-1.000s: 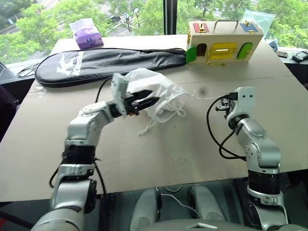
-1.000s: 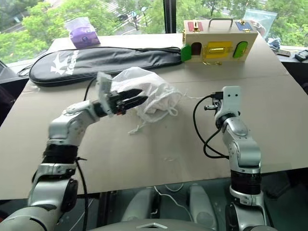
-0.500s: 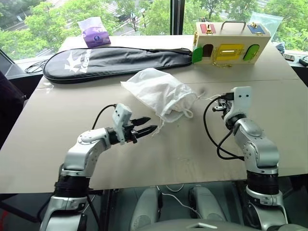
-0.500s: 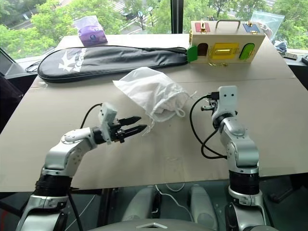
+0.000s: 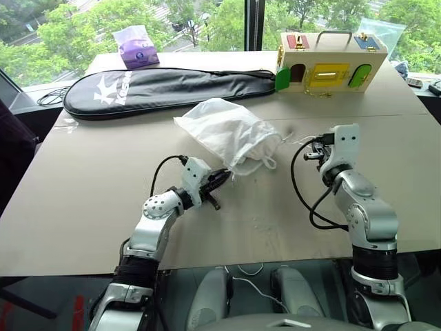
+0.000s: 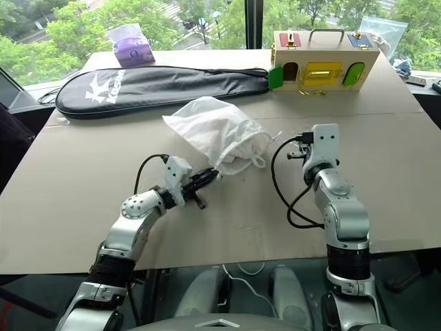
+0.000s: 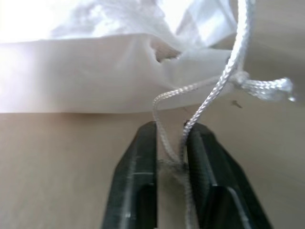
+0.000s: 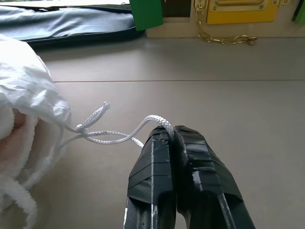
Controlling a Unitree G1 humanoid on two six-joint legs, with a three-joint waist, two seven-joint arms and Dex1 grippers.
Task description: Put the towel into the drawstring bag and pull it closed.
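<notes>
Beyond the windows stand green trees; inside, a broad tan table (image 5: 83,193) carries a long black racket cover (image 5: 165,86) and a wooden latch box (image 5: 325,67) along its far side. Near the table's middle lies the drawstring bag (image 5: 224,131), its closed end toward the racket cover and its gathered mouth toward the robot and its right. A fuzzy off-white towel (image 8: 12,157) shows at the mouth, so the filling appears done. The bag sits between the two arms, its long axis running diagonally from far left to near right. The left gripper (image 7: 170,157) is just beside the mouth on its near-left side, fingers closing on a white cord (image 7: 209,95) that leads up into the fabric. The right gripper (image 8: 172,136), on the opposite side of the mouth, is pinched tight on the other cord (image 8: 119,136), which runs slack back to the bag. Judgement: once each cord end is held on opposing sides, closure depends on drawing the hands apart, away from the mouth.
</notes>
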